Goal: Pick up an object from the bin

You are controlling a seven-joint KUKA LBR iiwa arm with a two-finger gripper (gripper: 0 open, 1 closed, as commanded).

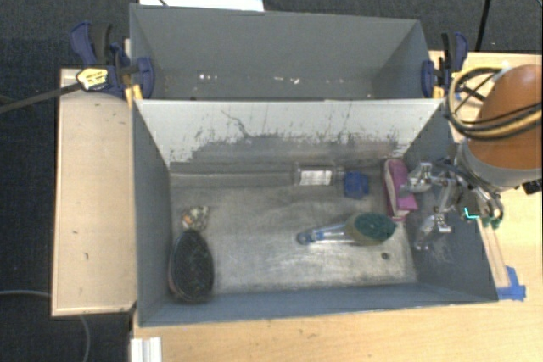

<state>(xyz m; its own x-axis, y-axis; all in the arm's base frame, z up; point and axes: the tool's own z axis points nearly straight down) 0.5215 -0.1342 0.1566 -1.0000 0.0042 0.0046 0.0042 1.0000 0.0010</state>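
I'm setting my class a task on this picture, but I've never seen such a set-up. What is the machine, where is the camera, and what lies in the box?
One camera looks down, slightly from the side, into a grey metal bin. The machine is a robot arm reaching in from the right; the rounded orange cover and cables belong to it. Its grasping end, the claw, hangs over the bin's right sloping wall, beside a flat pink object. I see nothing held in it. On the floor lie a black oval brush at front left, a green round-headed tool with a clear bluish handle right of centre, and a small blue piece and small clear packet near the back wall.
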